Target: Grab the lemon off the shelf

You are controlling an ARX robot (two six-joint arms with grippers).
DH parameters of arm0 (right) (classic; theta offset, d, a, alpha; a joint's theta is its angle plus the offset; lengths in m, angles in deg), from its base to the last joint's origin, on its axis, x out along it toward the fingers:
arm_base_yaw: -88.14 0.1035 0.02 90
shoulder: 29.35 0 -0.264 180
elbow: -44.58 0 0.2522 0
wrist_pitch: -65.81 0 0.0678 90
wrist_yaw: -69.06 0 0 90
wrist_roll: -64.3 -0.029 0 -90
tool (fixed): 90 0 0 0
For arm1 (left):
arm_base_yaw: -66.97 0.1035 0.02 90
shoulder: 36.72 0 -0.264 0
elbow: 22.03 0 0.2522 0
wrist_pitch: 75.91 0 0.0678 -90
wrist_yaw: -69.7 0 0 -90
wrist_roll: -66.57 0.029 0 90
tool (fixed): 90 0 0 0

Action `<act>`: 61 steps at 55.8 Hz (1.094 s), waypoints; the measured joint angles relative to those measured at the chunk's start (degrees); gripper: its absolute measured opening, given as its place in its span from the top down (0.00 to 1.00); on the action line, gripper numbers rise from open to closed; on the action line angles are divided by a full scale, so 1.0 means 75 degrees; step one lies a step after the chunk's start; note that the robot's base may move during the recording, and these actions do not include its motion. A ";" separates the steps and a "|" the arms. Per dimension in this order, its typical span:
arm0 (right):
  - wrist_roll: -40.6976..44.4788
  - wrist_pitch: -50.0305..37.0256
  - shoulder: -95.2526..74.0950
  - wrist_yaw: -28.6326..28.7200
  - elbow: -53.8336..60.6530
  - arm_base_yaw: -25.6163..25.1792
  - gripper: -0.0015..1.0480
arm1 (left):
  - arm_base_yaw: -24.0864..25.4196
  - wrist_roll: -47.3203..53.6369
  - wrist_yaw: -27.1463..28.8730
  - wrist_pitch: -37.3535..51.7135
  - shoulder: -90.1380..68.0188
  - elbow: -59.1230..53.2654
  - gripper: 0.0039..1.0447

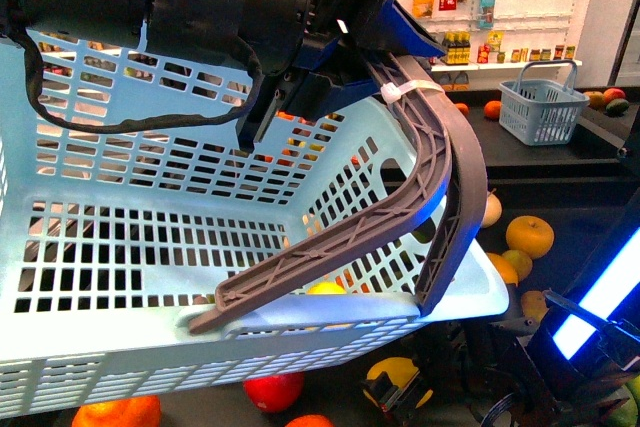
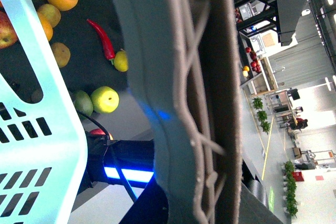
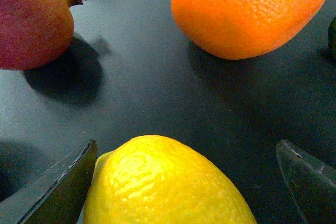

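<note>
Lemon: bright yellow oval fruit with dimpled skin. It lay on the dark flat deck of the shelf. No deck edge or corner showed in the right wrist view, so its place relative to them could not be told.
Right gripper: it stood wide open and had hold of nothing. One dark finger sat right beside the lemon's skin. The other finger was clear of it, with bare deck between.
Neighbours: a large round orange and a dull red pomegranate with a dried brown crown lay on the same deck beyond the lemon. They were apart from it and from each other.
Left gripper: it was up at the top end of the grey ribbed plastic handle. The jaws were closed on the handle, holding the basket up off the deck.
Basket: a large pale-blue slotted plastic basket, tilted, filled most of the front view. A white tie was wrapped round the handle near its top.
Left wrist view: the handle filled the middle of the picture. A red chilli and a green apple lay apart on a dark deck.
Background: a small grey-blue basket stood on a black counter. White shelves of bottles were behind it.
</note>
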 joint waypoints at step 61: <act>0.1387 0.0411 -0.0175 -0.0137 0.0329 -0.0396 0.32 | -0.0006 0.0020 0.0015 0.0000 -0.0003 0.0000 0.92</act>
